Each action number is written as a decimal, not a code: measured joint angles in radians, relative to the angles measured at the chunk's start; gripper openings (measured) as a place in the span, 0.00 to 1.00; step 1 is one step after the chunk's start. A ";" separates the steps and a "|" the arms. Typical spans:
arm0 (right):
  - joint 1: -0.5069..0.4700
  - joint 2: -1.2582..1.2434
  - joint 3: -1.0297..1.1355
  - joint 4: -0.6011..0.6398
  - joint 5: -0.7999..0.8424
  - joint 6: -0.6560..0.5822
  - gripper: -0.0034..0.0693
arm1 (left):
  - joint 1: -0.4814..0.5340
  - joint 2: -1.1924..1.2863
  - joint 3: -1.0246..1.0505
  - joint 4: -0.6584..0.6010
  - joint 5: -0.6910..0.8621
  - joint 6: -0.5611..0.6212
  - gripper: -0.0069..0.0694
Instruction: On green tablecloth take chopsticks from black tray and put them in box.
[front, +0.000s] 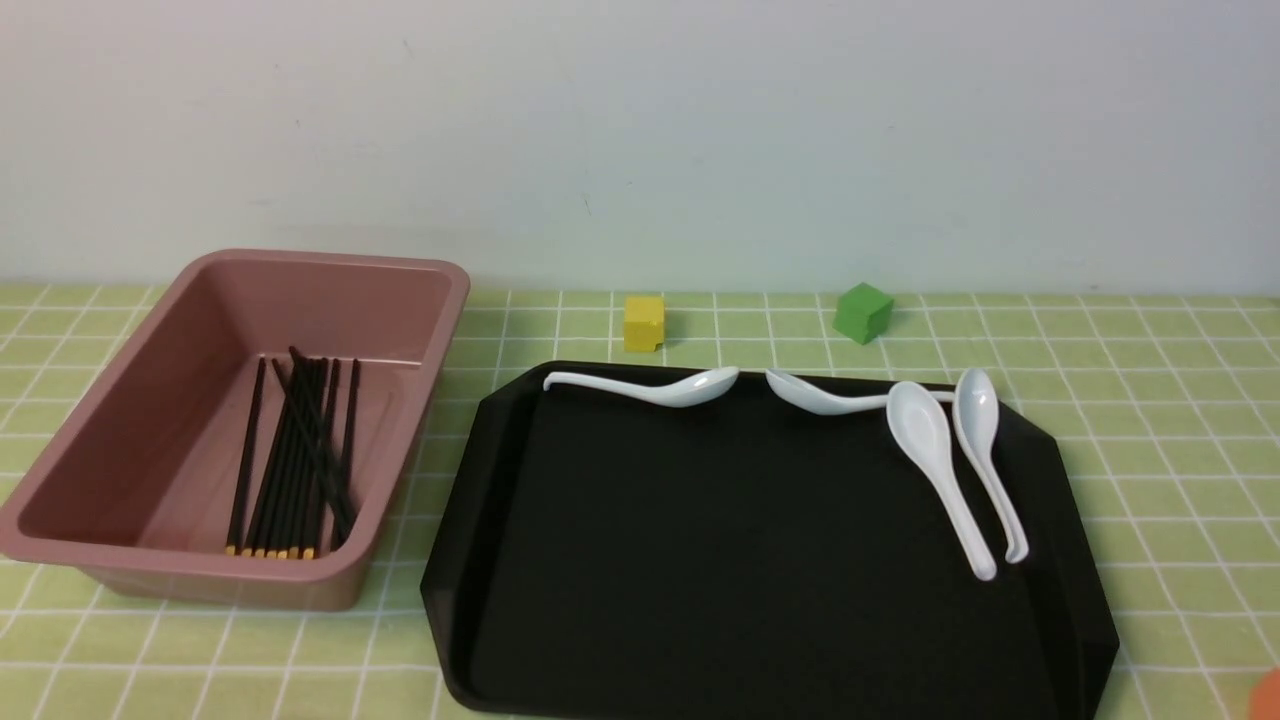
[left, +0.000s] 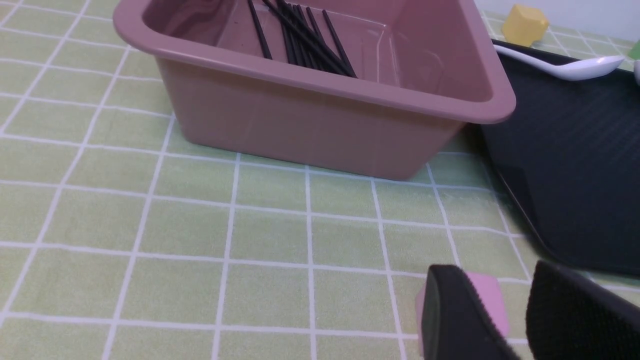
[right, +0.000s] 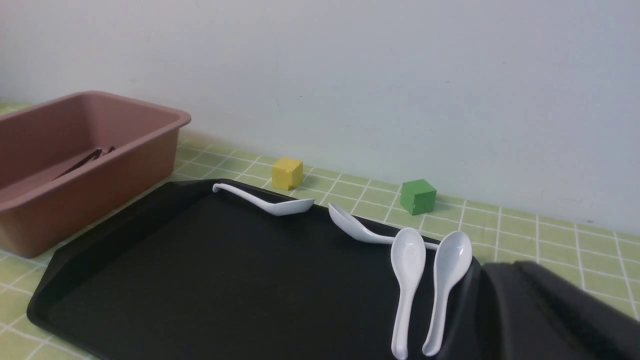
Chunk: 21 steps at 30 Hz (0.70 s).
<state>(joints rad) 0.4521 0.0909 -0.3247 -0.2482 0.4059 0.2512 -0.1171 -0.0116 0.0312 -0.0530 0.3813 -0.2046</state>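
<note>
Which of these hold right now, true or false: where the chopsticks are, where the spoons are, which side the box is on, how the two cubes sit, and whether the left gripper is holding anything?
1. The chopsticks lie in the box. True.
2. The white spoons are in the box too. False: all four are on the black tray.
3. The box stands to the right of the tray. False: it stands to the left.
4. The yellow cube is left of the green cube. True.
5. The left gripper holds a chopstick. False: its fingers stand apart with nothing between them.
</note>
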 joint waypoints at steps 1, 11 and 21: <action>0.000 0.000 0.000 0.000 0.000 0.000 0.09 | 0.000 0.000 0.000 0.000 0.000 0.000 0.40; 0.000 0.000 0.011 0.016 -0.002 0.000 0.10 | 0.000 0.000 0.000 0.000 0.000 0.000 0.40; -0.088 0.000 0.156 0.104 0.005 -0.001 0.12 | 0.000 0.000 0.000 0.000 0.000 0.000 0.40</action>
<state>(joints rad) 0.3644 0.0909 -0.1691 -0.1440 0.4109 0.2502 -0.1171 -0.0116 0.0312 -0.0530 0.3813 -0.2046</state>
